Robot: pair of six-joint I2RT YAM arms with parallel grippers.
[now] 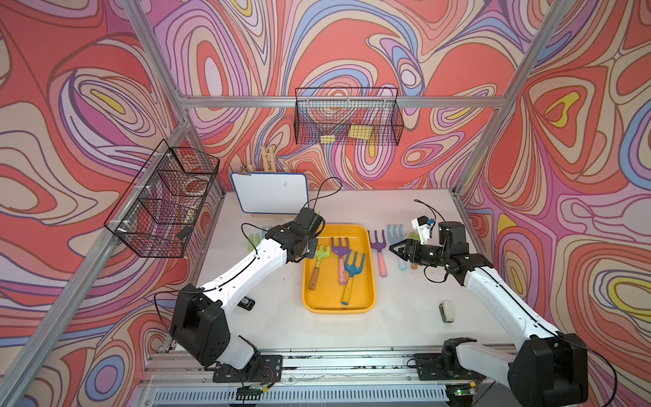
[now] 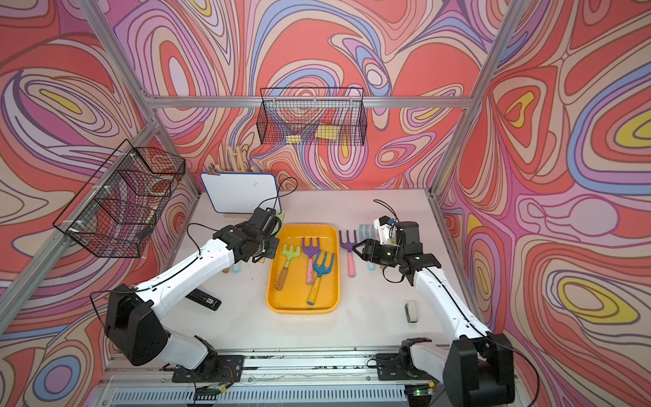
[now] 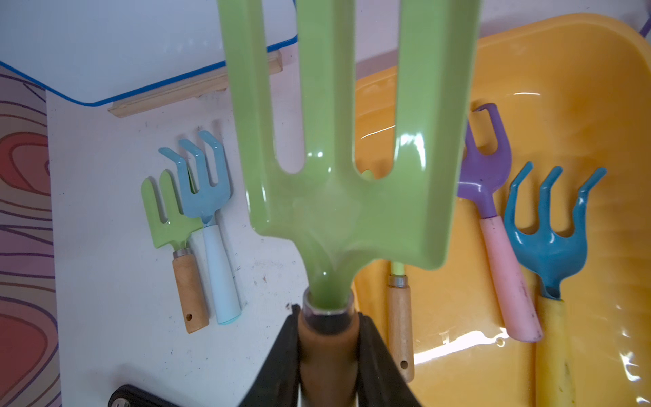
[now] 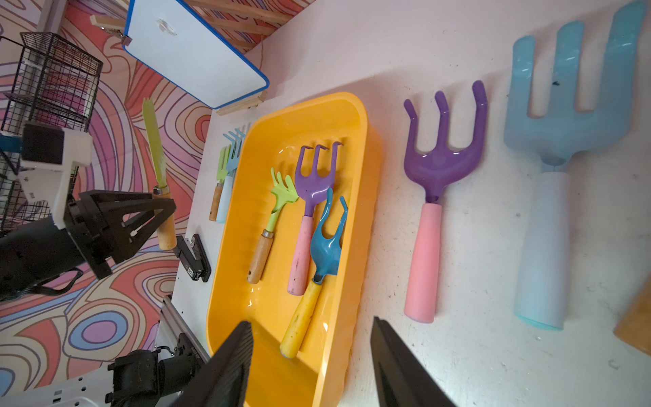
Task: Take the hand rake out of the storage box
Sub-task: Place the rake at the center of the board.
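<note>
The yellow-orange storage box [image 1: 339, 308] lies mid-table. Inside it lie a green hand rake [image 1: 318, 260] with a wooden handle, a purple one [image 1: 341, 257] with a pink handle and a teal one [image 1: 352, 275] with a yellow handle. My left gripper [image 3: 329, 317] is shut on the wooden handle of another green hand rake [image 3: 338, 176], held in the air by the box's far left corner, tines pointing away. In both top views that gripper [image 1: 310, 246] [image 2: 267, 246] overlaps the box's left rim. My right gripper [image 4: 311, 352] [image 1: 394, 248] stands open and empty above the table right of the box.
A purple rake [image 1: 378, 250] and a light blue fork [image 1: 396, 236] lie on the table right of the box. Left of it lie a green fork [image 3: 169, 218] and a blue rake [image 3: 208, 197]. A whiteboard [image 1: 271, 192], two wire baskets [image 1: 162, 201] [image 1: 348, 116], a black device [image 1: 246, 303] and a small white object [image 1: 446, 311] are around.
</note>
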